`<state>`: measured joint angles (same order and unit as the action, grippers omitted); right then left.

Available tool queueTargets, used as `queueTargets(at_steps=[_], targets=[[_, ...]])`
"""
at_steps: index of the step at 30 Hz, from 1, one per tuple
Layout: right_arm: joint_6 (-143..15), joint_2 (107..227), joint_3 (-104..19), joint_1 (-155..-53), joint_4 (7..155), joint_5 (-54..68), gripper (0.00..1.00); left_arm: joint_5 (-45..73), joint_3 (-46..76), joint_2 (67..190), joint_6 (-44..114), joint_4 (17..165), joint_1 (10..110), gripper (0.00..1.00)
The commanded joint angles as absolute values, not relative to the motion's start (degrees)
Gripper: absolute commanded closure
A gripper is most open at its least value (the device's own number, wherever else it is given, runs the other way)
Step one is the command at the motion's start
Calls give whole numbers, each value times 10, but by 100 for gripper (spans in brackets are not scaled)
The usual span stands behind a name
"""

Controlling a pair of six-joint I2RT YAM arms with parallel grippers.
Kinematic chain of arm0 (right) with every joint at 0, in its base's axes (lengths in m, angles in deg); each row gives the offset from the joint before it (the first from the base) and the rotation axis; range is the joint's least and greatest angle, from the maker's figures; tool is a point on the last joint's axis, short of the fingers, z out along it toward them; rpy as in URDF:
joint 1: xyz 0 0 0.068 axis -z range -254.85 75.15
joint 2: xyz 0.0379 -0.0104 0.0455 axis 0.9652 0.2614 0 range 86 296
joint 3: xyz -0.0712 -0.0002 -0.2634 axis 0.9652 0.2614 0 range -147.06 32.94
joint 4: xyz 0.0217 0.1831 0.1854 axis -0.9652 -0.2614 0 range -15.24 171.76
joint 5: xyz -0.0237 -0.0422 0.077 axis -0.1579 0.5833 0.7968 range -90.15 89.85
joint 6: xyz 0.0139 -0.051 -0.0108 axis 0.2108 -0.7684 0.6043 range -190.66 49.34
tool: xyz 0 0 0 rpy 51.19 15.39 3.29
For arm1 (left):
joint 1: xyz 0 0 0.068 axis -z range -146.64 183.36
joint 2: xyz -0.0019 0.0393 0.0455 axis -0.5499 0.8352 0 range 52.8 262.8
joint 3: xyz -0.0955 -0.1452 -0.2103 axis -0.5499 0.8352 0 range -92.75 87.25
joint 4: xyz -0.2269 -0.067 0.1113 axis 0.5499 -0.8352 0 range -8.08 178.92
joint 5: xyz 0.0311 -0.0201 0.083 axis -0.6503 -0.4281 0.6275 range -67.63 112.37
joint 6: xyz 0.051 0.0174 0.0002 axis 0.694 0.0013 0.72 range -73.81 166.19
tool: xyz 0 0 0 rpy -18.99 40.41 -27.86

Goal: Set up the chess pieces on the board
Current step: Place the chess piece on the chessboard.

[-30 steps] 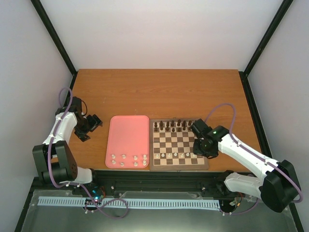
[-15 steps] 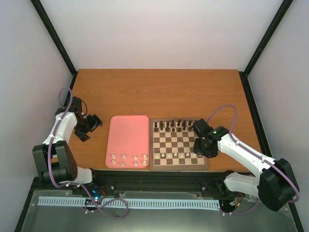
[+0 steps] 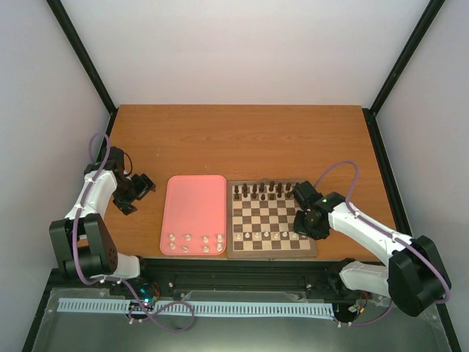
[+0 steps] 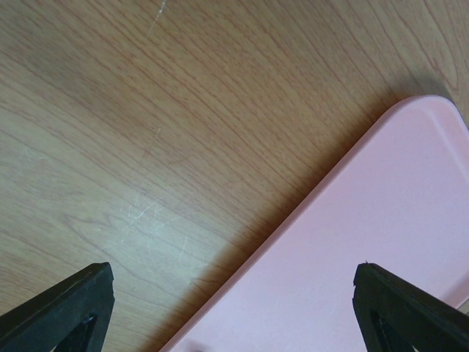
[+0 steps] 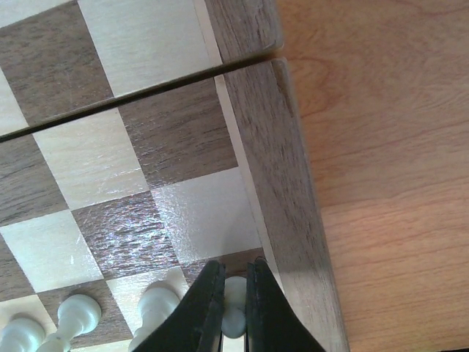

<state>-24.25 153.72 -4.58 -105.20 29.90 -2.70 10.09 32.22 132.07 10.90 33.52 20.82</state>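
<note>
You are in the middle of putting a white piece down on the board. Your right pincer is shut tight on one small white piece. It hangs low over a dark square on the right side, just beside the brown border. Two more white pieces stand close by on its left, so this one looks like it joins their row.

The held piece seems to stand straight up. Its long way runs up and down, in line with the fingers, not lying flat. The fingers hide most of it, so you cannot tell if its foot is touching the square yet.

For the next move, I think you should go down gently until the foot sits flat in the middle of the square. Then open the pincer just a little and lift straight up. The neighbour piece is very near the left finger, so open slowly or you may knock it over.

Your left pincer is wide open and holds nothing. It waits over the counter, beside the far corner of the pink tray.

There is more work to do. Some white pieces wait at the near end of the tray. The dark pieces stand along the far side of the board.
</note>
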Motion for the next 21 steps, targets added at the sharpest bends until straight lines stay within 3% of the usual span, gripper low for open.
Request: queueTargets(at_steps=[1, 9, 13, 21], targets=[[-237, 1527, -32, -1046, 301, -31, 97, 98, 310, 1313, 105, 331, 205, 0], [-242, 1542, -32, -1045, 313, -24, 90, 98, 311, 1310, 107, 329, 205, 0], [-243, 1539, -35, -1045, 309, -25, 80, 99, 311, 1309, 107, 328, 206, 0], [-241, 1520, -56, -1045, 285, -43, 70, 99, 310, 1311, 106, 329, 206, 0]])
